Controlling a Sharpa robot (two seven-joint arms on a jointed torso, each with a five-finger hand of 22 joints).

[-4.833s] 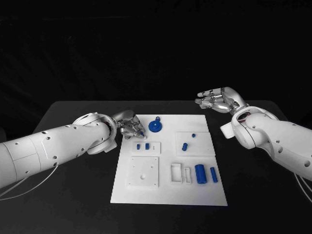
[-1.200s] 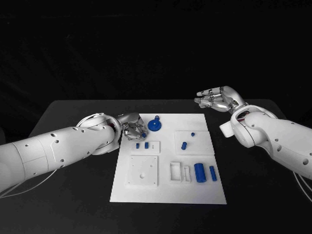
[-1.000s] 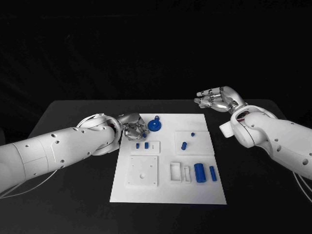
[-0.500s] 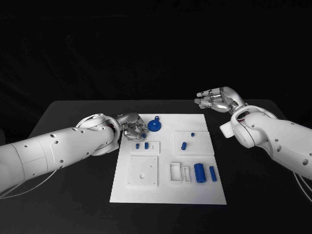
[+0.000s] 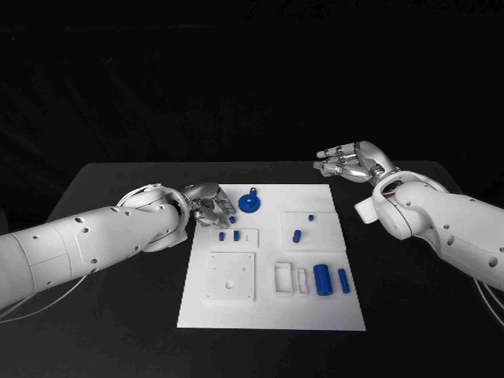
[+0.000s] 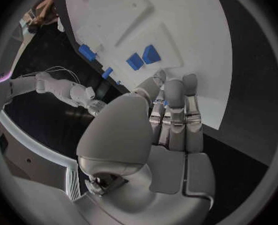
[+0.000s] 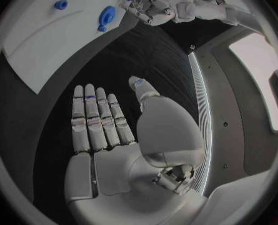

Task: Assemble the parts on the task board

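We see our left hand (image 5: 207, 204) at the left edge of the white board (image 5: 272, 315), by the two small blue pieces (image 5: 229, 235). Its thumb and fingers are parted, and another small blue piece lies free by their tips. Over the last seconds it has drawn back slightly to the left, off that piece, so we judge the insertion unfinished. Our right hand (image 5: 349, 161) stays flat, open and empty beyond the board's far right corner.

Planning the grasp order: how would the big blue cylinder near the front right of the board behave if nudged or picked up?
The big blue cylinder lies on its side on the white board, so a sideways nudge would probably roll it. It looks like smooth, rigid plastic: likely light, stiff, possibly slippery.
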